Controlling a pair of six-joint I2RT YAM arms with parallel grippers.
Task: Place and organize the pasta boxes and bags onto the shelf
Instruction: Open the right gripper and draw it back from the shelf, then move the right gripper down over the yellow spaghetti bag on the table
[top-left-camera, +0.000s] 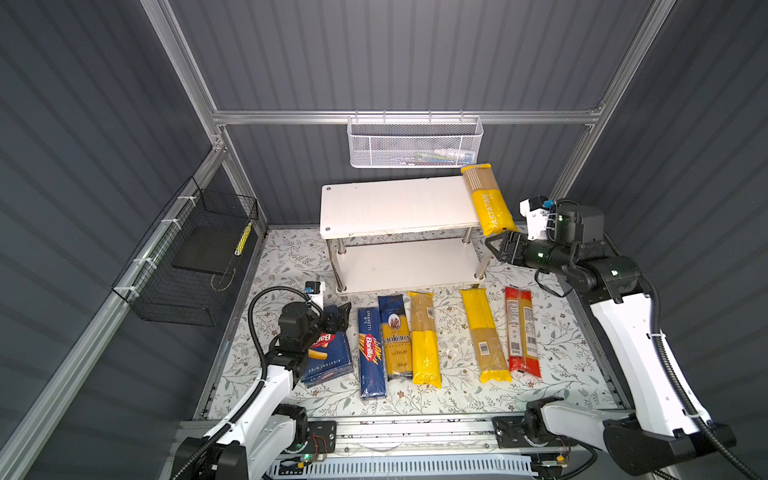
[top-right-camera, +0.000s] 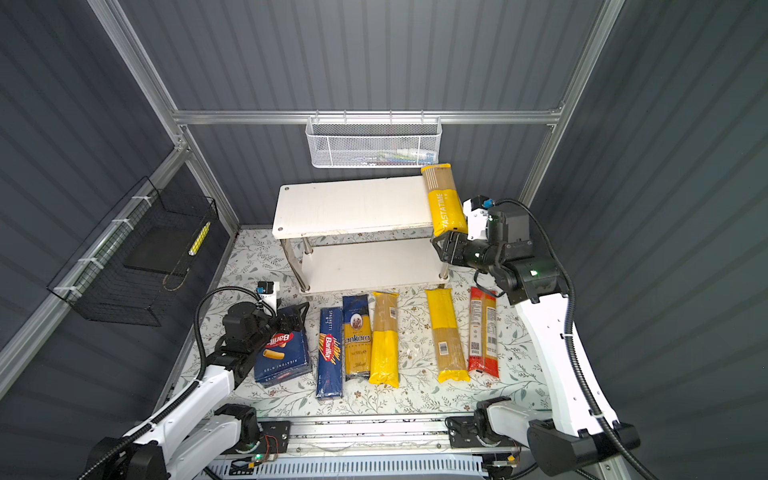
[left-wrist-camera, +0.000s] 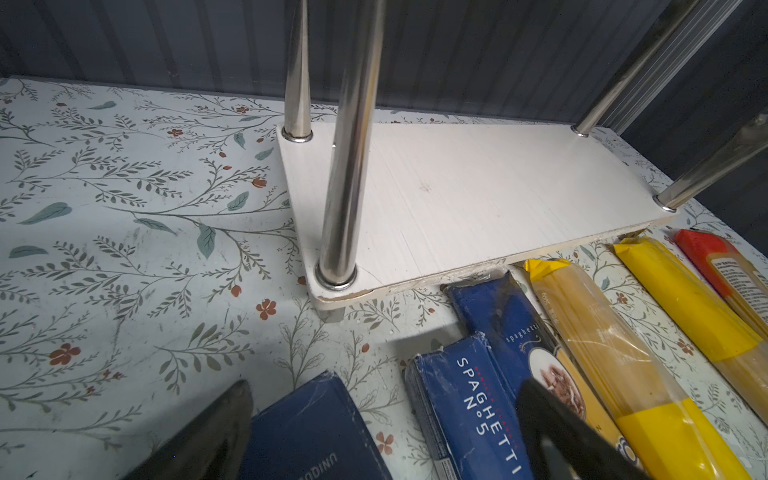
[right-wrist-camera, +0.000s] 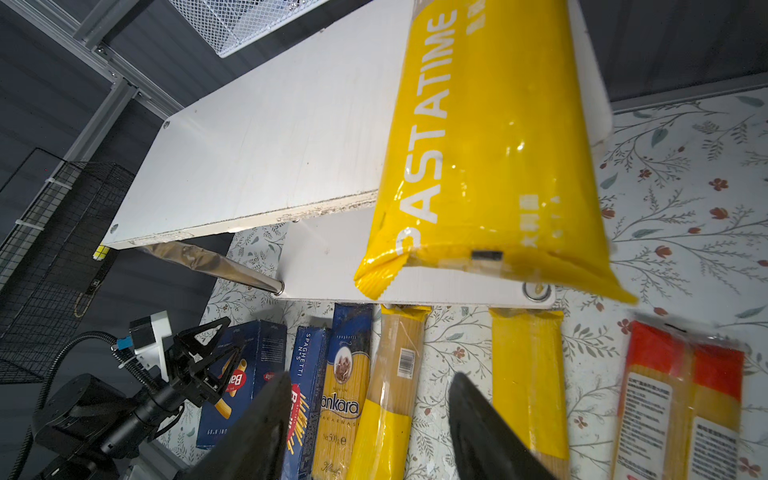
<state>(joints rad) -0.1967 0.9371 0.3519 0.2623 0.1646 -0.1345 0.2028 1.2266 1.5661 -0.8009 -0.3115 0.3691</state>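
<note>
The yellow PASTATIME bag (top-left-camera: 488, 199) (right-wrist-camera: 490, 145) lies across the right end of the shelf's top tier (top-left-camera: 395, 205) (top-right-camera: 353, 208), its near end overhanging the front edge. Just in front of and below that end, my right gripper (top-left-camera: 492, 245) (right-wrist-camera: 370, 382) is open and holds nothing. On the table in front of the shelf lie the rigatoni box (top-left-camera: 332, 357), the spaghetti box (top-left-camera: 371, 353), the ankara bag (top-left-camera: 397, 336), two yellow bags (top-left-camera: 424, 338) (top-left-camera: 484, 332) and the red bag (top-left-camera: 523, 332). My left gripper (top-left-camera: 343, 309) (left-wrist-camera: 386, 386) hovers open over the rigatoni box's far end.
The shelf's lower tier (top-left-camera: 407, 264) is bare white board between chrome legs. A white mesh basket (top-left-camera: 415, 143) hangs on the back rail above the shelf. A black wire basket (top-left-camera: 195, 257) is fixed to the left wall.
</note>
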